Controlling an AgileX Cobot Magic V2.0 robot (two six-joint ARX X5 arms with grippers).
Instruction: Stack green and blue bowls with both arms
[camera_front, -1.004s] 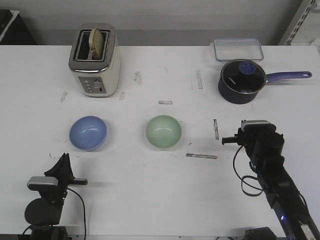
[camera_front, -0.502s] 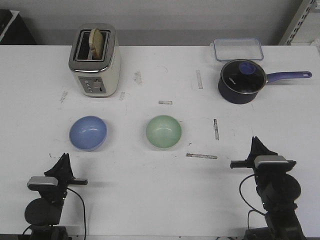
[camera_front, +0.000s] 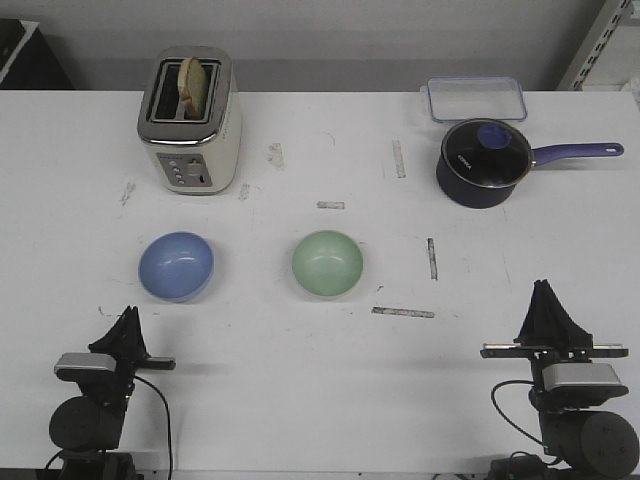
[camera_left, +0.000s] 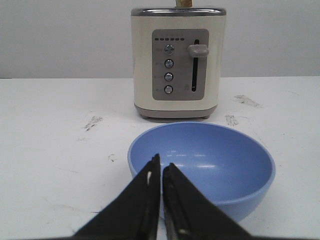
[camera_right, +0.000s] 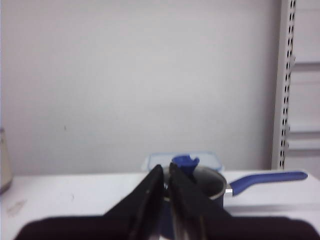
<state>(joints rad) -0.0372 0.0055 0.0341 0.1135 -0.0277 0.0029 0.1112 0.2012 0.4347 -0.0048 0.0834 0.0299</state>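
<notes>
The light blue bowl (camera_front: 176, 265) sits upright on the white table at the left; it fills the left wrist view (camera_left: 220, 165) just beyond the fingertips. The pale green bowl (camera_front: 327, 263) sits upright to its right, about mid-table. My left gripper (camera_front: 128, 318) is shut and empty, low at the front left, short of the blue bowl; it shows in the left wrist view (camera_left: 161, 166). My right gripper (camera_front: 543, 292) is shut and empty at the front right, far from both bowls; it shows in the right wrist view (camera_right: 165, 169).
A cream toaster (camera_front: 190, 120) with bread stands at the back left. A dark navy saucepan (camera_front: 485, 162) with a long handle and a clear lidded container (camera_front: 476, 98) stand at the back right. Tape marks (camera_front: 403, 312) lie on the table.
My right arm has pulled back from near the tape strip right of the green bowl to the front right edge. The left arm and both bowls have not moved.
</notes>
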